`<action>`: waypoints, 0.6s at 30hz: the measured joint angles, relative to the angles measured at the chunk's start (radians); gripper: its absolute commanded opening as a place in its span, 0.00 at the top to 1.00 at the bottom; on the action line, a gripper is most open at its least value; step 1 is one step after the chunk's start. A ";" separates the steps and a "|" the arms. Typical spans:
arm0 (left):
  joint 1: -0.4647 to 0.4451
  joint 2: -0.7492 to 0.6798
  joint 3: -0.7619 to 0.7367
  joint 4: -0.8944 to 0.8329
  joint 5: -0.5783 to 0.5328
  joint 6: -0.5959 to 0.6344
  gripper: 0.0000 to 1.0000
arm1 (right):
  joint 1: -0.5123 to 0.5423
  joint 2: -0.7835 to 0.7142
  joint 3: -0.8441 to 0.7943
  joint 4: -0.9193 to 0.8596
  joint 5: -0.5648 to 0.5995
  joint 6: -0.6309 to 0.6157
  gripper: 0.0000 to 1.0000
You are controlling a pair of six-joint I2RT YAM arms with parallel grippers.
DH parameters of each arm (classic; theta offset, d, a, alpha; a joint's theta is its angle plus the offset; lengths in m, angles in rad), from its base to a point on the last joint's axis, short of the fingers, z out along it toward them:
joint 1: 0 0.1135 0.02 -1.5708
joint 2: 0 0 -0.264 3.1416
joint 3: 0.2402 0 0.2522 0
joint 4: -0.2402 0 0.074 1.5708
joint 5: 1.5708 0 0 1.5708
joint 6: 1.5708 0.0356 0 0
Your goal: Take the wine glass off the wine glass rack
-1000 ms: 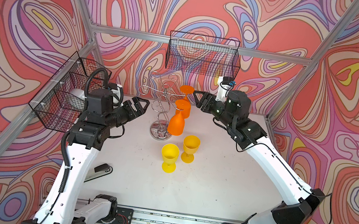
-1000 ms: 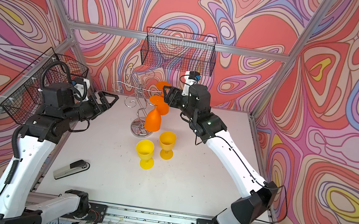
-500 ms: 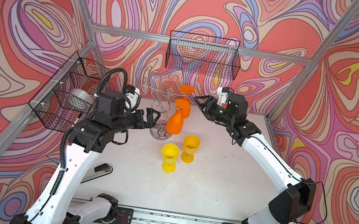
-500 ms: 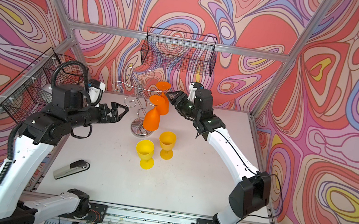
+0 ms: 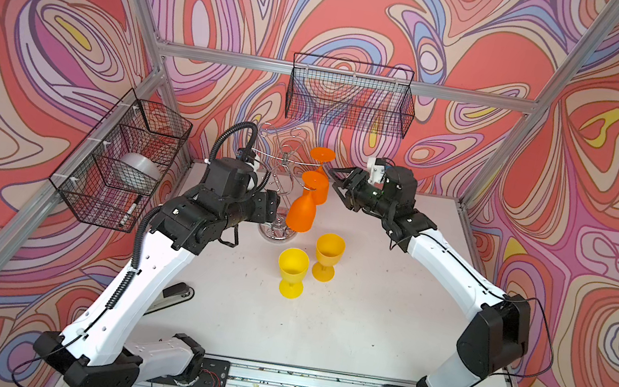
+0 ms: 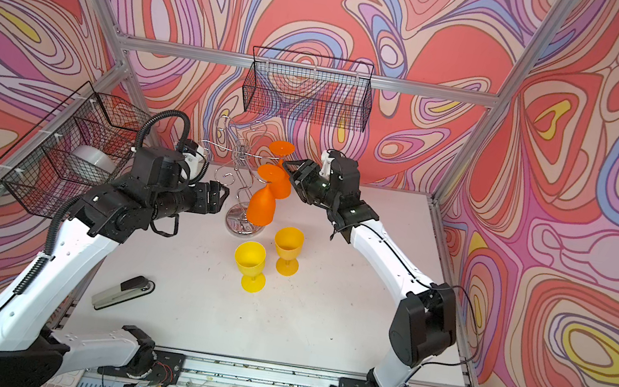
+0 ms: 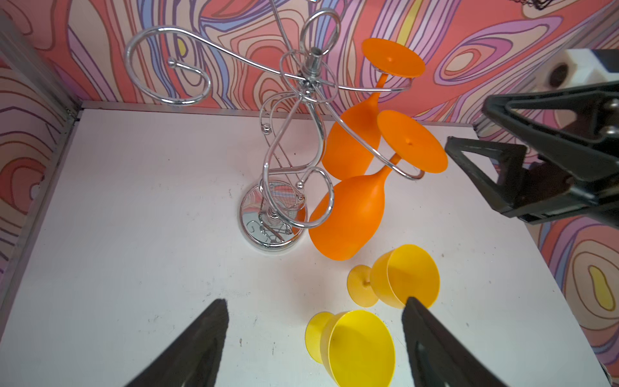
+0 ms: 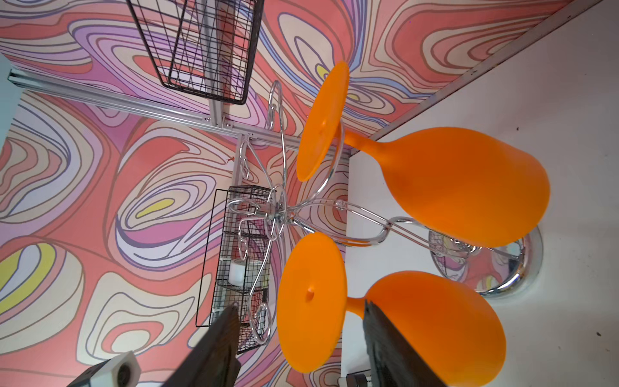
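Over the last second we have swung the left arm away from the wire basket [image 5: 119, 164] on the side wall and in toward the wine glass rack [image 5: 282, 182]. The left pincer [image 6: 222, 199] now sits just beside the rack's twisted stem, fingers apart and holding nothing. The right pincer [image 5: 334, 179] has dropped a little, level with the nearer orange wine glass [image 5: 301, 214]. Its jaws are apart and empty, with the tips just beside the glass's foot.

We read this as approach only: there is no grip yet, and the glass still hangs on its hook arm. It hangs upside down, foot caught in the curl, rim facing the desk [image 5: 364, 317]. Its long axis runs foot to rim and leans, bowl toward the rack's mirrored base. A second orange wine glass [image 5: 322, 153] hangs behind it.
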 measured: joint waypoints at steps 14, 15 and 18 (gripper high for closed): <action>-0.003 0.081 0.007 0.030 -0.109 0.005 0.23 | 0.000 0.047 -0.076 0.114 -0.008 0.142 0.54; -0.003 0.081 0.007 0.033 -0.109 0.005 0.23 | 0.000 0.047 -0.078 0.122 -0.008 0.151 0.55; -0.003 0.081 0.007 0.037 -0.108 0.004 0.23 | 0.000 0.047 -0.078 0.156 -0.008 0.175 0.58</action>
